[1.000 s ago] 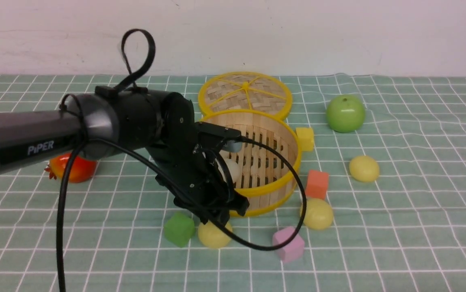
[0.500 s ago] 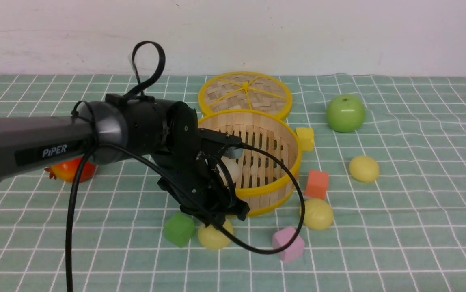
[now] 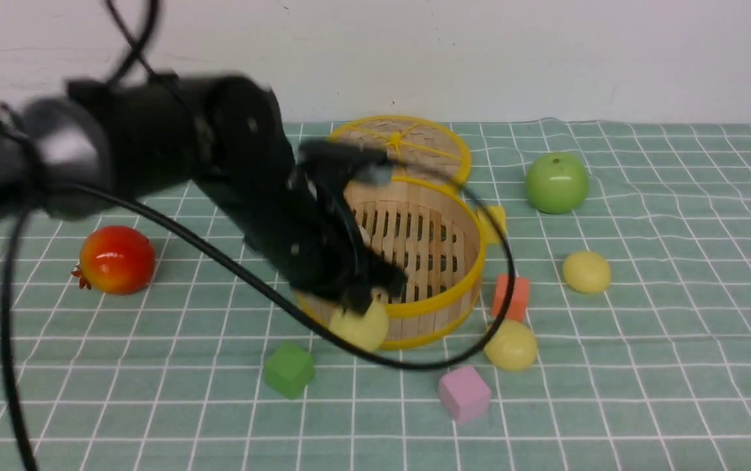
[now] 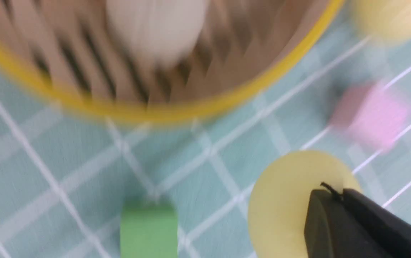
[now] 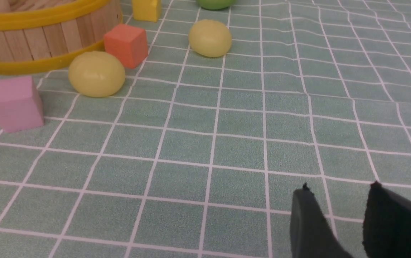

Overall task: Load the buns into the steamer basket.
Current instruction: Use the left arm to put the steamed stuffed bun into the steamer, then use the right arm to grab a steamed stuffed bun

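Left gripper (image 3: 366, 304) is clamped on a pale yellow bun (image 3: 361, 325), lower middle of the front view, just in front of the steamer basket (image 3: 444, 302). Probably it's held high to clear the rim. A white bun (image 4: 155, 28) already sits inside. Right gripper (image 5: 339, 190) hangs part-open and empty, so it's likely just waiting its turn.

left tool (image 3: 367, 302) clamped, yellow bun (image 3: 360, 326) lifted

No text, label, brand, number or sign readable in any view. Left arm (image 3: 120, 144) shell in front view heavily blurred; any marking on it not legible. Both wrist views: no lettering visible.
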Controlling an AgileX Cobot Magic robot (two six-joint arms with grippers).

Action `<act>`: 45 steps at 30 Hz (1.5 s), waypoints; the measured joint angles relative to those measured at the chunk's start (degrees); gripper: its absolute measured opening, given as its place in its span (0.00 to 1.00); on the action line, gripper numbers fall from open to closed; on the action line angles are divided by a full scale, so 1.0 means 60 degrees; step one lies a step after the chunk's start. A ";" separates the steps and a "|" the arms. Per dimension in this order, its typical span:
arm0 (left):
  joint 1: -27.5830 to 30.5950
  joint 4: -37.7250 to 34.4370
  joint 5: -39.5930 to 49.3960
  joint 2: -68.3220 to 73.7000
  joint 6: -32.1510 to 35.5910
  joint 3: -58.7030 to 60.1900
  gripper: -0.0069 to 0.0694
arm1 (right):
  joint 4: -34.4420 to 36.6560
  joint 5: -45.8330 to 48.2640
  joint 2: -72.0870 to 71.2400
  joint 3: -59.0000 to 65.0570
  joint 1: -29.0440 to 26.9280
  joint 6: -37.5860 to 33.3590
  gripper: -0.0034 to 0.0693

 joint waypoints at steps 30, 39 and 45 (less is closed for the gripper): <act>0.0000 0.0695 -0.1292 0.4377 0.0259 -0.3991 0.39 | 0.0000 0.0000 0.0000 0.0000 0.0000 0.0000 0.38; 0.0000 0.0683 -0.0230 0.3021 -0.0546 -0.3982 0.54 | 0.0000 0.0000 0.0000 0.0000 0.0000 0.0000 0.38; 0.0000 0.0630 0.1366 0.0654 -0.0780 -0.3830 0.14 | 0.0000 0.0000 0.0000 0.0000 0.0000 0.0000 0.38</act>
